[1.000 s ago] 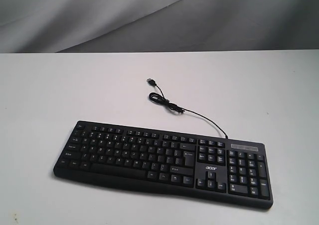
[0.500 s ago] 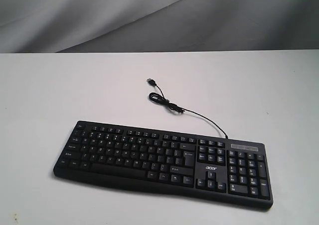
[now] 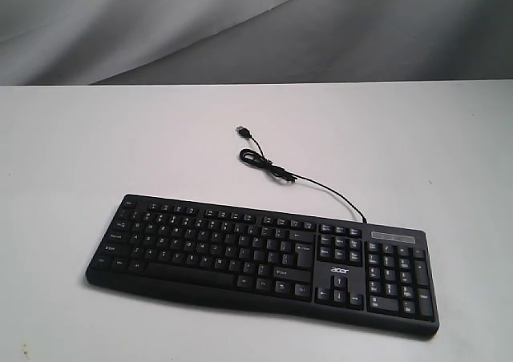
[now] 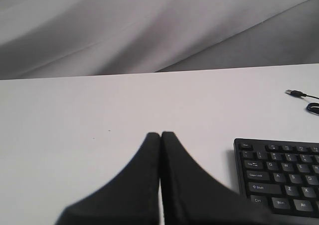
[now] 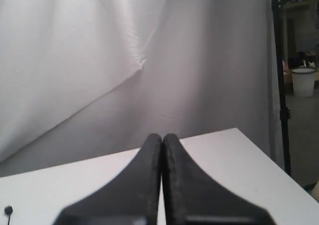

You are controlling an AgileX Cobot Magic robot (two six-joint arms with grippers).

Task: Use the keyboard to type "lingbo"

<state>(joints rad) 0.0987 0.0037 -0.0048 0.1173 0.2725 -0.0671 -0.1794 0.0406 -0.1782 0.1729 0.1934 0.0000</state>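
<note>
The black full-size keyboard (image 3: pixel 264 262) with white legends and an "acer" logo lies on the white table, slightly skewed, number pad to the right. Its thin black cable (image 3: pixel 296 178) curls toward the back and ends in a USB plug (image 3: pixel 241 129). Neither arm shows in the exterior view. In the left wrist view my left gripper (image 4: pixel 160 134) is shut with nothing in it, above bare table beside the keyboard's (image 4: pixel 279 180) Esc and Ctrl end. My right gripper (image 5: pixel 162 136) is shut and empty over the table's far part; the keyboard is out of that view.
The white table (image 3: pixel 120 146) ends at a grey draped backdrop (image 3: pixel 240 26). In the right wrist view a table edge (image 5: pixel 259 150) shows, with a black stand pole (image 5: pixel 281 85) and a white bin (image 5: pixel 303 81) beyond it.
</note>
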